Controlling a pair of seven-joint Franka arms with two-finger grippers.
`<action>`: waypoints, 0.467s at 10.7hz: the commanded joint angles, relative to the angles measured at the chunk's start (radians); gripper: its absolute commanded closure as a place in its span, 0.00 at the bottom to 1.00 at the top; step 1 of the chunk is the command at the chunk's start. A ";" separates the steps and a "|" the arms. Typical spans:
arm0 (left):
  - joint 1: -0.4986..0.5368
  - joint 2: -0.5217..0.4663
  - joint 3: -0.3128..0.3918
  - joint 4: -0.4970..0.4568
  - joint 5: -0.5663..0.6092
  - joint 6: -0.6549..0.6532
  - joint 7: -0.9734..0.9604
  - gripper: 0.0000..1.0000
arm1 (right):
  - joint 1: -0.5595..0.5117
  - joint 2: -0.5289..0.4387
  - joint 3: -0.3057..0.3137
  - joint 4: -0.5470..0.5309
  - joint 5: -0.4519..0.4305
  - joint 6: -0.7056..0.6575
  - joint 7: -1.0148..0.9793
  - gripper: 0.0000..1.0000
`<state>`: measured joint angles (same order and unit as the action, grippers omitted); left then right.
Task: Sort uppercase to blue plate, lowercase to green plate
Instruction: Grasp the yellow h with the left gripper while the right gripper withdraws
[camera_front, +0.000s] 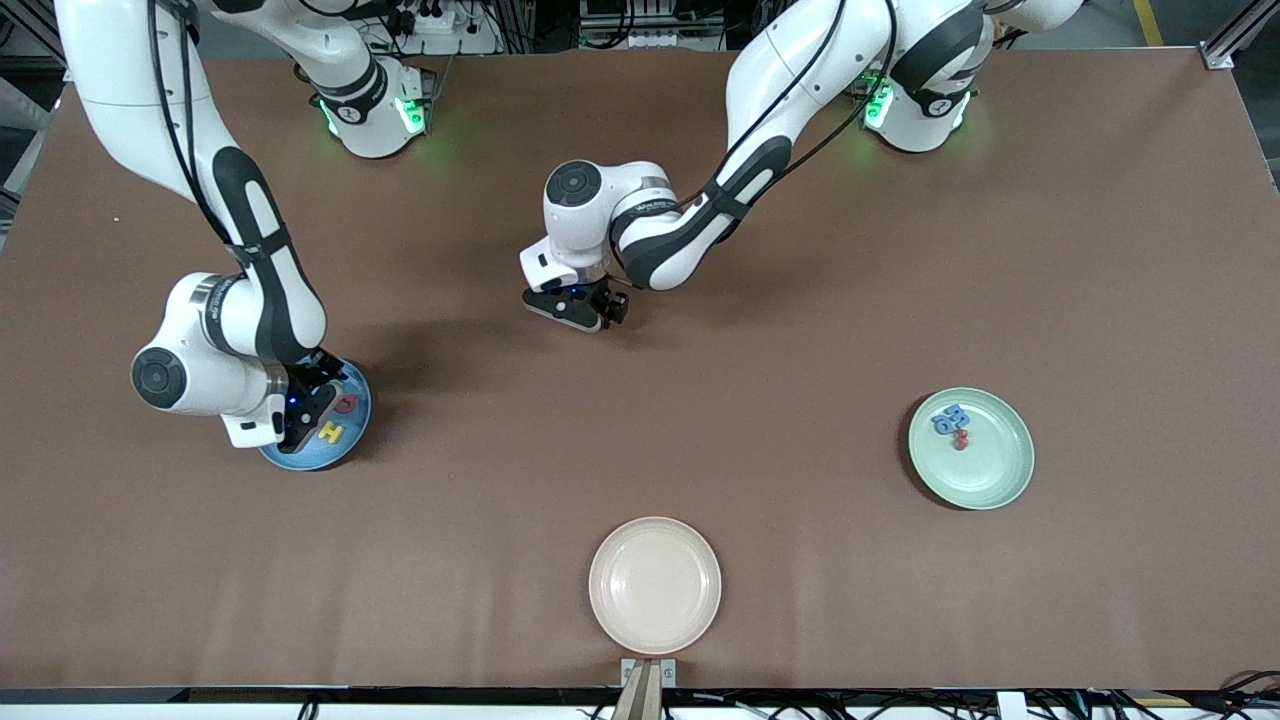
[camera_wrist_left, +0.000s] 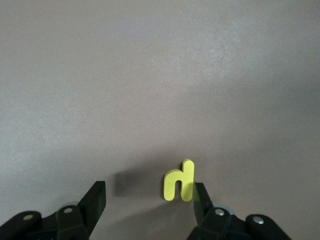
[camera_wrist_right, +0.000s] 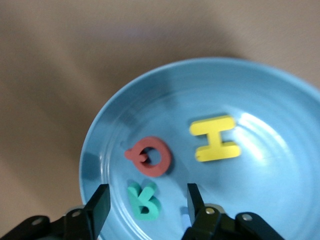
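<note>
My right gripper (camera_wrist_right: 148, 205) (camera_front: 308, 412) is low over the blue plate (camera_wrist_right: 270, 95) (camera_front: 335, 460) at the right arm's end of the table. It is open, with the green R (camera_wrist_right: 145, 200) lying on the plate between its fingers. The red Q (camera_wrist_right: 151, 156) (camera_front: 345, 404) and yellow H (camera_wrist_right: 215, 138) (camera_front: 331, 433) lie on the same plate. My left gripper (camera_wrist_left: 149, 200) (camera_front: 578, 312) is down at the table's middle, open around the yellow lowercase h (camera_wrist_left: 179, 181), which touches one finger (camera_wrist_left: 201, 197). On the green plate (camera_front: 1000, 470) lie blue lowercase letters (camera_front: 948, 418) and a tiny red one (camera_front: 960, 440).
A cream plate (camera_front: 655, 585) sits at the table edge nearest the front camera, midway between the arms' ends. The brown table (camera_front: 800, 330) is bare around the left gripper except for the yellow h.
</note>
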<state>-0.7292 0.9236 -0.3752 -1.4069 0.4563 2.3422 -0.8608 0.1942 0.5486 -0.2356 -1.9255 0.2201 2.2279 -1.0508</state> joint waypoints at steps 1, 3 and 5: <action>-0.026 0.018 0.018 0.043 -0.027 -0.009 0.014 0.21 | -0.006 -0.022 0.002 0.066 0.004 -0.017 0.133 0.29; -0.033 0.024 0.022 0.045 -0.027 -0.003 0.016 0.22 | -0.007 -0.036 0.007 0.106 -0.008 -0.028 0.368 0.28; -0.036 0.026 0.025 0.045 -0.027 0.000 0.016 0.25 | -0.002 -0.039 0.015 0.178 -0.124 -0.091 0.637 0.28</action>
<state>-0.7436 0.9341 -0.3701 -1.3937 0.4563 2.3429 -0.8608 0.1949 0.5249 -0.2339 -1.7935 0.1712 2.1891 -0.5805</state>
